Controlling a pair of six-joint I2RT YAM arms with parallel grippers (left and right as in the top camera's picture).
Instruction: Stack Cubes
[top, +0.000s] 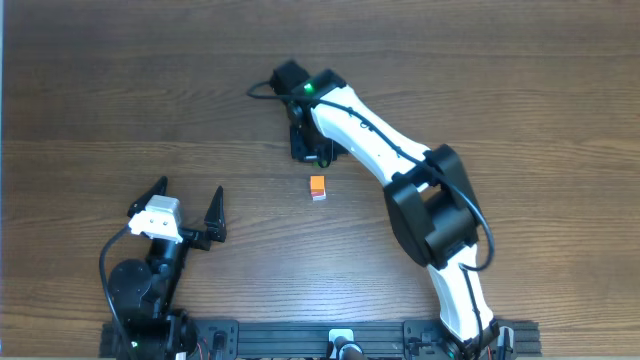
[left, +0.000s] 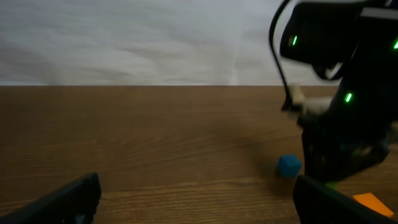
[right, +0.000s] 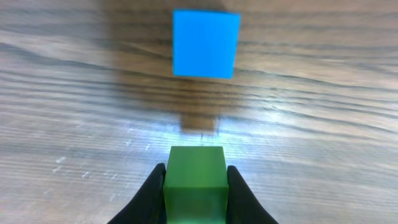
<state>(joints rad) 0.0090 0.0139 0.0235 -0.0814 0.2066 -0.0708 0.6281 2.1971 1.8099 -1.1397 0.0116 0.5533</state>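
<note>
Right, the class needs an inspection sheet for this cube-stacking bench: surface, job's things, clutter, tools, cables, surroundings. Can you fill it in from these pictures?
Surface: wooden table.
Job's things: green cube in the right tool; blue cube on the table just ahead of it; orange cube apart, nearer the arm bases.
Clutter: nothing seen.
Tools: right tool shut on the green cube; left tool open, holding nothing.
Cables: black cable loops at the right wrist; second cable by the left arm.
Surroundings: white wall behind the table.
</note>
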